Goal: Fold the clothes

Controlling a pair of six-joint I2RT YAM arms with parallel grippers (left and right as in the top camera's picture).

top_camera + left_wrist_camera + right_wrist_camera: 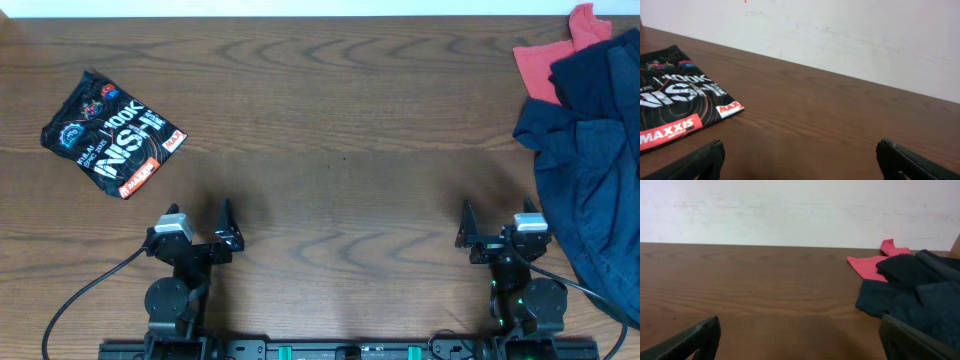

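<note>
Wide open and empty: left claw (197,218) and right claw (497,220), both raised over the brown wooden desk (330,110) near its front edge. The wrinkled dark navy-blue cloth garments (590,150) lie heaped at the desk's right edge, near the right claw, partly over a red cloth (545,60). A glossy black printed item (112,130) sits far left.

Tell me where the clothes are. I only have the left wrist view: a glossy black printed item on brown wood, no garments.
Observer: The wrinkled dark navy-blue cloth garments lie heaped at the right edge of the brown wooden table, seen from overhead.
Operator: Report anything mixed in with them.
Observer: A crumpled red cloth pokes out at the heap's far side, partly covered.
Operator: Give me the right claw's state.
Observer: The right claw is open and empty, just left of the heap.
</note>
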